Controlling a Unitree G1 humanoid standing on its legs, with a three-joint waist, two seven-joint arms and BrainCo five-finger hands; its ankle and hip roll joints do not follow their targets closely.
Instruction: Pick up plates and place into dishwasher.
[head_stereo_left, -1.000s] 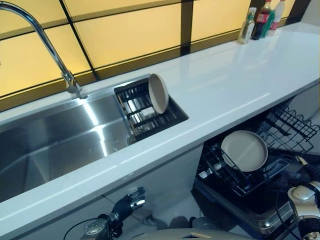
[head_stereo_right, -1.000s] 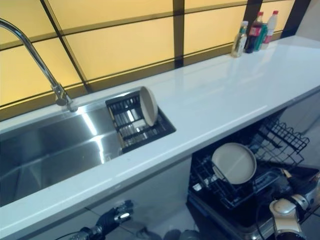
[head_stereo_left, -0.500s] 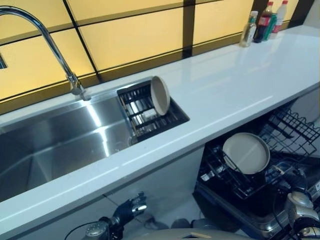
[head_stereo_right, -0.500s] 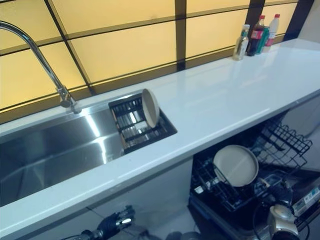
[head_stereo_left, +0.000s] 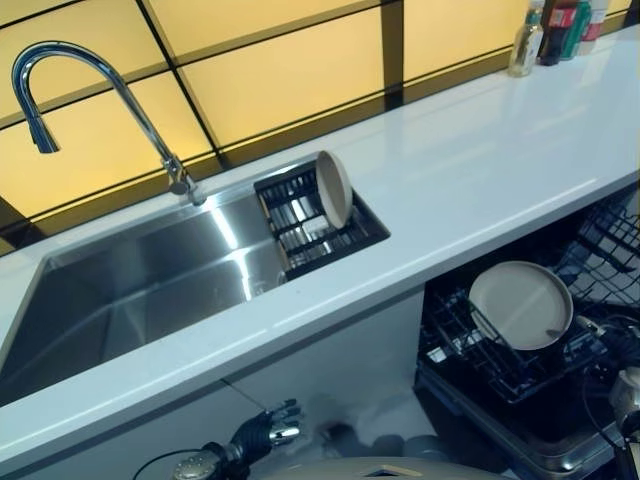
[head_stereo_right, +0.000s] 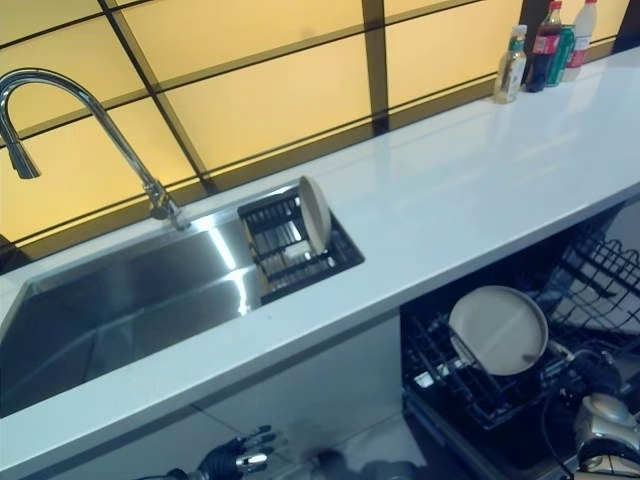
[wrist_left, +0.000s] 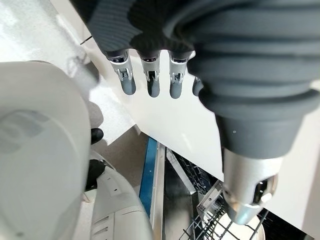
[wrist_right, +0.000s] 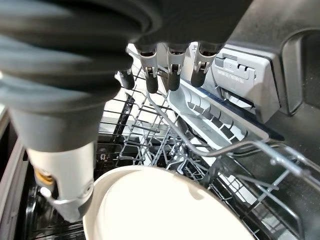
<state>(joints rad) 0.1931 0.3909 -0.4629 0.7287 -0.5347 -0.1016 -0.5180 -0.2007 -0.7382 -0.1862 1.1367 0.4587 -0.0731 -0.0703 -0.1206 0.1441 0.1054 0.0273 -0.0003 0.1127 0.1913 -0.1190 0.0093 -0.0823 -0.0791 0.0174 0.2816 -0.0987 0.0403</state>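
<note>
While the head cameras look down over the white countertop (head_stereo_left: 480, 170), one beige plate (head_stereo_left: 521, 304) stands on edge in the pulled-out dishwasher rack (head_stereo_left: 470, 345) under the counter. A second plate (head_stereo_left: 334, 188) stands upright in the black drain basket (head_stereo_left: 300, 215) at the right end of the steel sink (head_stereo_left: 140, 290), with the curved faucet (head_stereo_left: 110, 95) behind the basin. A few bottles (head_stereo_right: 545, 50) sit at the far right end of the counter by the yellow panelled wall. The left hand (head_stereo_left: 266, 431) hangs low in front of the cabinet, well apart from both plates.

Over in the left wrist view, the left hand (wrist_left: 150, 75) is relaxed, fingers straight and hanging free, nothing in it, with a bit of the wire rack visible past the thumb.

From the right wrist view, the right hand (wrist_right: 167, 67) is released too, fingers loose above the rack's wires, thumb just beside the rim of the racked plate (wrist_right: 165, 205) but not gripping it.
</note>
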